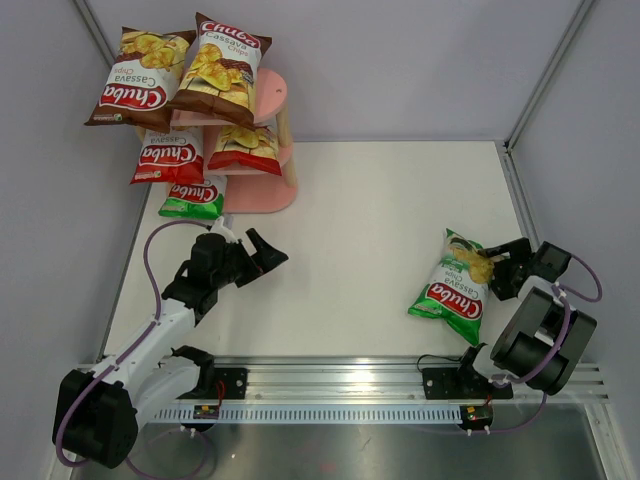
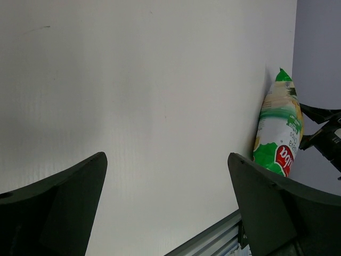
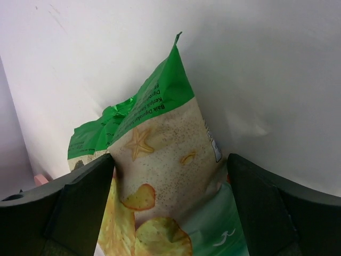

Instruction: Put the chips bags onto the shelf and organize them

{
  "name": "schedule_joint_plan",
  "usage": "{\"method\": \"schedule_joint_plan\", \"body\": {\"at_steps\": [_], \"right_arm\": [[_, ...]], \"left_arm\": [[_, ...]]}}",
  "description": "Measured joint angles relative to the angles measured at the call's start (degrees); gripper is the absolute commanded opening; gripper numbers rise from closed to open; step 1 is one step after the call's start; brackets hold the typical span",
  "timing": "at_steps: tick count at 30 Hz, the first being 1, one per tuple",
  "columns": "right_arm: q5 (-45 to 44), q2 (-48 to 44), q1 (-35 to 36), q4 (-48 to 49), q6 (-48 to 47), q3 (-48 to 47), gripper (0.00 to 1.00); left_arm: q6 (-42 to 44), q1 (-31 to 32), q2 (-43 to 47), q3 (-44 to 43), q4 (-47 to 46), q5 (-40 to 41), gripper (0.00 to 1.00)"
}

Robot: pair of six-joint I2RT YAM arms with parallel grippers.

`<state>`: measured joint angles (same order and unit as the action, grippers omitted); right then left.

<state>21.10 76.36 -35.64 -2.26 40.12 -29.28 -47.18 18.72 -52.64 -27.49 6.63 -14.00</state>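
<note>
Seeing the right gripper (image 3: pixel 169 162) spread wide with one end of the green chips bag (image 1: pixel 452 285) sitting right between the jaws, flat on the table (image 1: pixel 370 220) by its right edge; can't tell if either finger actually touches it. Got the left gripper (image 1: pixel 250 242) gaping too, gripping nothing, near the pink shelf (image 1: pixel 268 196) and well apart from that bag.

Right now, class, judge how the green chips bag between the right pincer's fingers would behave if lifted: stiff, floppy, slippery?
Probably floppy: the green chips bag is creased on top. Likely light: it looks puffed. Its glossy film may slip.
</note>
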Motion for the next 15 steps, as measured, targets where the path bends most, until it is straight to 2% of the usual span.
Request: {"method": "schedule_joint_plan", "body": {"at_steps": [3,4,7,9,11,15], "right_arm": [[0.6,0.3,0.1,1.3,0.3,0.7,0.81],[0.9,0.2,0.1,1.9,0.7,1.2,0.71],[2.2,0.0,0.1,4.7,2.4,3.4,0.54],[3.6,-0.8,0.1,6.6,4.5,5.1,0.51],[5.0,-1.8,0.1,8.4,6.3,6.5,0.43],[8.3,-2.8,0.1,10.9,10.6,7.8,0.37]], "left_arm": [[0.3,0.2,0.0,0.0,-0.1,-0.8,0.99],[0.3,0.3,0.0,0.0,-0.1,-1.0,0.99],[0.3,0.9,0.0,0.0,-0.3,-1.3,0.99],[0.3,1.4,0.0,0.0,-0.3,-1.3,0.99],[0.3,2.1,-0.4,0.0,-0.6,-1.3,0.99],[0.4,4.1,-2.9,0.0,-2.6,-2.1,0.99]]}}
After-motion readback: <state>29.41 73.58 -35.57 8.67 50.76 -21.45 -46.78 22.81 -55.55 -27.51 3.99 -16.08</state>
